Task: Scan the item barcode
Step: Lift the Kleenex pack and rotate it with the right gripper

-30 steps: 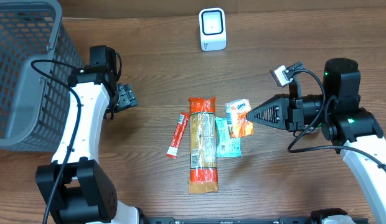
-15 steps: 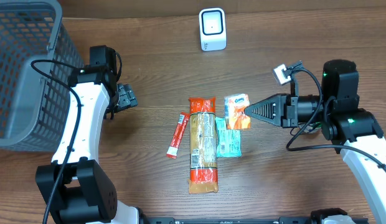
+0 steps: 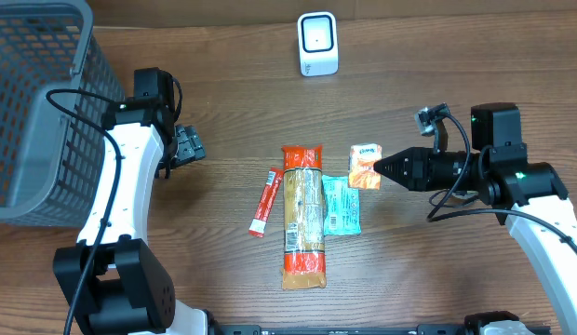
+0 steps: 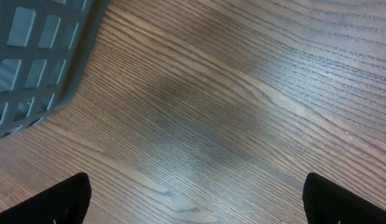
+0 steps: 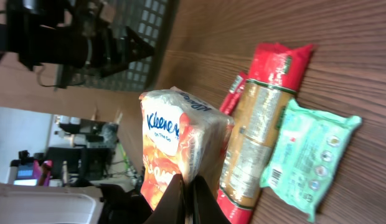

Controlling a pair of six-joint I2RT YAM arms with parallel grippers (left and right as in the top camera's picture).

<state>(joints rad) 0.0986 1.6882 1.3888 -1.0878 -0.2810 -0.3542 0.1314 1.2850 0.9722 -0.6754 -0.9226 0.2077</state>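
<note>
- The tissue pack (image 5: 180, 149) pinched in my right gripper (image 5: 183, 182) carries the brand "Kleenex" in blue letters on a white patch, seen from my right wrist.
- Just under that brand, a smaller blue line appears to read "On The Go".
- Lower on the same pack's orange part there is big pale lettering, but I can't make it out.
- The teal pack (image 5: 311, 158) shows a barcode near one end and a row of small round icons; its print is too small to read.
- The long packet (image 5: 258, 124) has a label of fine print, unreadable.
- From overhead, the lettering on the red stick sachet (image 3: 264, 202) is too small to read.
</note>
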